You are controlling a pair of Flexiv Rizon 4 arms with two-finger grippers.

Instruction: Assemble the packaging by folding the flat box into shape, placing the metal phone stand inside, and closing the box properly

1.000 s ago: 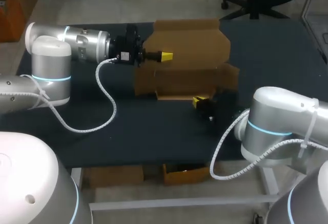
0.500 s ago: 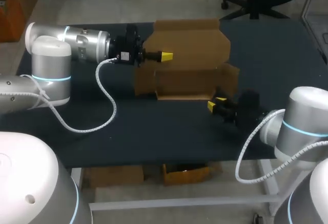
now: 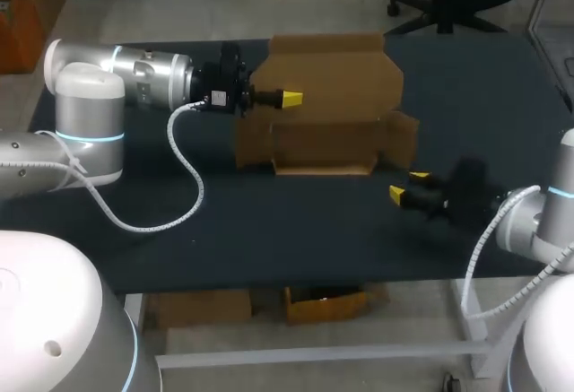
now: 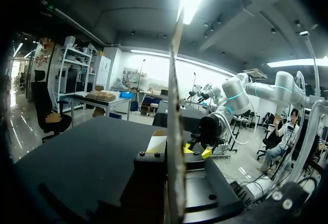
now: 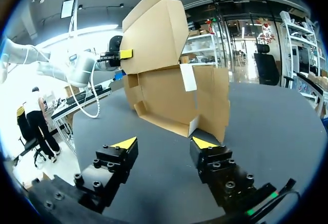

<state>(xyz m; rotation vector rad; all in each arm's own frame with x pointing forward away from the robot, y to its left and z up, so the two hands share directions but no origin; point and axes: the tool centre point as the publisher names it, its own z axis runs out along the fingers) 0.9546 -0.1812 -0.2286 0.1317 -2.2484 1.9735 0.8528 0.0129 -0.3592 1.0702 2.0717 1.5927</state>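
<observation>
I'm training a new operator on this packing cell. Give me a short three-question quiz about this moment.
1. True or false: the right gripper is touching the cardboard box.
2. What does the left gripper clamp? A) the box's upright panel B) a phone stand C) nothing
3. Is the metal phone stand visible anywhere on the table?
Key: 1 false, it is open and apart from the box. 2 A. 3 No, no view shows it.

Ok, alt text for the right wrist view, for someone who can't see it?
The right gripper hangs open and empty over the dark table. Ahead of it stands the partly folded cardboard box, its lid flap raised and pinched by the left gripper.
</observation>
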